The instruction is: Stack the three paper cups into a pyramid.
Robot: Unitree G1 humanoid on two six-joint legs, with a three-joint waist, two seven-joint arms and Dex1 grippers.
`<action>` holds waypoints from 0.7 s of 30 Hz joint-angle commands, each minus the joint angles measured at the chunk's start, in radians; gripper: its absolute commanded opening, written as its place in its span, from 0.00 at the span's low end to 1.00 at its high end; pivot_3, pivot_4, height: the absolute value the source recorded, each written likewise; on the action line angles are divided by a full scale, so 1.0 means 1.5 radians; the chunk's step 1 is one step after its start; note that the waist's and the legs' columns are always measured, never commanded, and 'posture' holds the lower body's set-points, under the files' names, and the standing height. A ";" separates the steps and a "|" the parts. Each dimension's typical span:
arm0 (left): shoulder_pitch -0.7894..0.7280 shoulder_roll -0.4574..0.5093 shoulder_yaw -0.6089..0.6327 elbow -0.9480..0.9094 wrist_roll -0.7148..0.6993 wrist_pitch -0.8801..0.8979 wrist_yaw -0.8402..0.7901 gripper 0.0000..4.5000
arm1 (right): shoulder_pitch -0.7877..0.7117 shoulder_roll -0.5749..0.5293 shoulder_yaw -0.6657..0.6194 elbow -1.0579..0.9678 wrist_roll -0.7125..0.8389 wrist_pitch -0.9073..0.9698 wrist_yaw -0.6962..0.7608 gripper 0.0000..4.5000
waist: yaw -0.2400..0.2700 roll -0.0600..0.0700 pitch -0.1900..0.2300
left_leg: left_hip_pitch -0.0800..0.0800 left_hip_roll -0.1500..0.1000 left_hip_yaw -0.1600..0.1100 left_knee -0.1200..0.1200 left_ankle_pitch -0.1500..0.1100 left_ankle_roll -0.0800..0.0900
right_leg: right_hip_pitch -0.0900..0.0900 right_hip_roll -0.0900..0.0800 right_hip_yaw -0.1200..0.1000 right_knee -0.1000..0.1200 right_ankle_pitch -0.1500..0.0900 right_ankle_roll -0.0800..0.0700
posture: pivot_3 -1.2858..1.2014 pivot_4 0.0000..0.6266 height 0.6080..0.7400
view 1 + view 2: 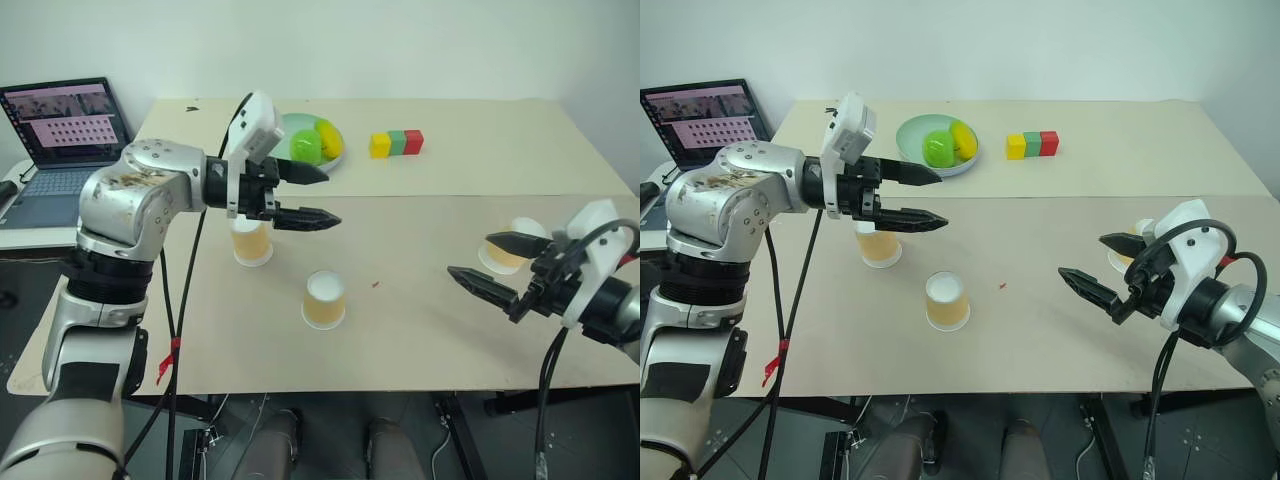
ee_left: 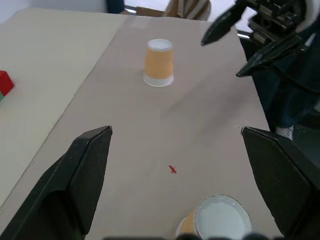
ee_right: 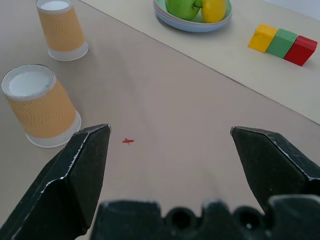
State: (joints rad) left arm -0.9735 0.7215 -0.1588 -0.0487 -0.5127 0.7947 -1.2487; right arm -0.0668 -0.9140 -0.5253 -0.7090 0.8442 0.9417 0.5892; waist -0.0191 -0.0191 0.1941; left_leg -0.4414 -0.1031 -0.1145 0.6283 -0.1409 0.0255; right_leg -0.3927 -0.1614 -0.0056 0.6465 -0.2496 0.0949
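Standing cup (image 1: 325, 299) between tools

Lab: laptop (image 1: 68, 140) beside test table (image 1: 480, 330)

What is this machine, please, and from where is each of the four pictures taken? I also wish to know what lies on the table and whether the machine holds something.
It is a humanoid robot with two arms, each ending in a gripper of two black fingers. Two pictures come from a stereo camera on its head, looking down over the arms. The other two come from cameras on its wrists, looking along the fingers.

On the table stand three paper cups, all upside down and apart: one below the left gripper, one near the middle, one behind the right gripper. Farther back are a plate with a green fruit and a yellow fruit, and a row of yellow, green and red blocks. A laptop stands beside the table.

Both grippers are open and hold nothing.
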 commanded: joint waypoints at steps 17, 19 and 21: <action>0.207 0.065 0.002 -0.160 0.049 -0.083 0.026 0.98 | -0.116 -0.036 0.105 0.115 -0.051 -0.058 0.060 1.00 | 0.005 0.000 0.000 | 0.000 0.001 0.003 0.000 -0.001 0.001 | -0.001 0.000 0.002 -0.001 0.000 0.000 | 0.52 0.24 1.00; 0.221 0.071 -0.001 -0.162 0.057 -0.097 0.027 0.98 | -0.122 -0.041 0.106 0.126 -0.061 -0.065 0.068 1.00 | 0.004 0.000 0.000 | 0.000 0.001 0.004 0.000 -0.001 0.001 | -0.002 0.000 0.003 0.000 0.000 0.000 | 0.52 0.24 1.00; 0.232 0.071 0.003 -0.164 0.060 -0.101 0.033 0.98 | -0.124 -0.043 0.104 0.131 -0.067 -0.071 0.072 1.00 | 0.004 0.000 0.000 | 0.000 0.001 0.004 0.000 -0.001 0.001 | -0.002 0.000 0.003 0.000 0.000 0.000 | 0.52 0.24 1.00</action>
State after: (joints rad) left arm -0.6253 0.8177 -0.1810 -0.2614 -0.4290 0.6669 -1.2059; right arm -0.2327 -0.9623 -0.3479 -0.5059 0.7551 0.8716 0.6867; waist -0.0125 -0.0192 0.1940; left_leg -0.4410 -0.1016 -0.1087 0.6280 -0.1421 0.0274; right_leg -0.3950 -0.1608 -0.0003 0.6459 -0.2494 0.0943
